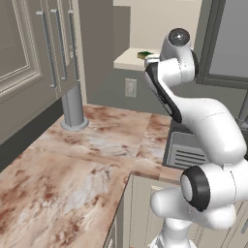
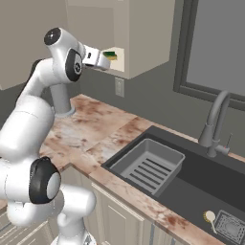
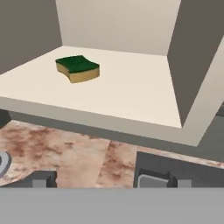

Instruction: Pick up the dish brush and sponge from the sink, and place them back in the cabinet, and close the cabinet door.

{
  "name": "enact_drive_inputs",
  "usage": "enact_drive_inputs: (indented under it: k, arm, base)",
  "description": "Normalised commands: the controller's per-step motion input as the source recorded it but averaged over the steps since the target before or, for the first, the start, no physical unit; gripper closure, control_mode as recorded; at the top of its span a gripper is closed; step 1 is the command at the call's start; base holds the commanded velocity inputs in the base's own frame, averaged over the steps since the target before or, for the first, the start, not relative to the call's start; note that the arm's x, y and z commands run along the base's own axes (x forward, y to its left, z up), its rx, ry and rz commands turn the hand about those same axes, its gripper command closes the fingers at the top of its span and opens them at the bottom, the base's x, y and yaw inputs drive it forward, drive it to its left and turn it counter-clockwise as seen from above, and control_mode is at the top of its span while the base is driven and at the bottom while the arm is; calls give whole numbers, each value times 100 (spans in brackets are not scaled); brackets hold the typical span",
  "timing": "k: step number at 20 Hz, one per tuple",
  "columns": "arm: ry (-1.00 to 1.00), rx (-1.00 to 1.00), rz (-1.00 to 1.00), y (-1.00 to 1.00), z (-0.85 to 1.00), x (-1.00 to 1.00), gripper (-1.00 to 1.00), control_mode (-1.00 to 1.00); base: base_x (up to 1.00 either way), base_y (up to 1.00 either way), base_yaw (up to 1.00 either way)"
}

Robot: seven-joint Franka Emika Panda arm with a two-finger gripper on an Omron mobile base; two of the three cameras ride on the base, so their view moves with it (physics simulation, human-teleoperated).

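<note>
Fingers point(image 3: 109, 181) spread and empty at the cabinet point(image 3: 131, 94), sponge point(image 3: 77, 68) shelved; dish brush point(image 2: 209, 217) far below-right in sink point(image 2: 201, 177).

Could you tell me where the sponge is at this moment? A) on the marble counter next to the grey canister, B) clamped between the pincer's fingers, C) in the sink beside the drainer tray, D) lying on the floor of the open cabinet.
D: the sponge lies flat on the pale floor of the open cabinet, with nothing touching it, while the dish brush lies in the sink.
</note>
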Motion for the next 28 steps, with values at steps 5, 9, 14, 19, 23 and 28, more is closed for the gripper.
enact_drive_inputs:
  k: [5, 9, 14, 19, 23, 28]
  arm:
    - [7, 0, 1, -3, 0, -65, -100, -100]
    - [8, 2, 0, -5, 0, -65, -100, -100]
    - [10, 3, 0, -2, 0, -68, -100, -100]
    - [9, 4, 3, -6, -3, -73, -100, -100]
    - [5, 7, 6, -3, -12, -71, -100, -100]
    - [5, 4, 7, 0, -13, -56, -100, -100]
  base:
    - [0, 0, 0]
    - [0, 0, 0]
    - [0, 0, 0]
    - [0, 0, 0]
    - [0, 0, 0]
    - [0, 0, 0]
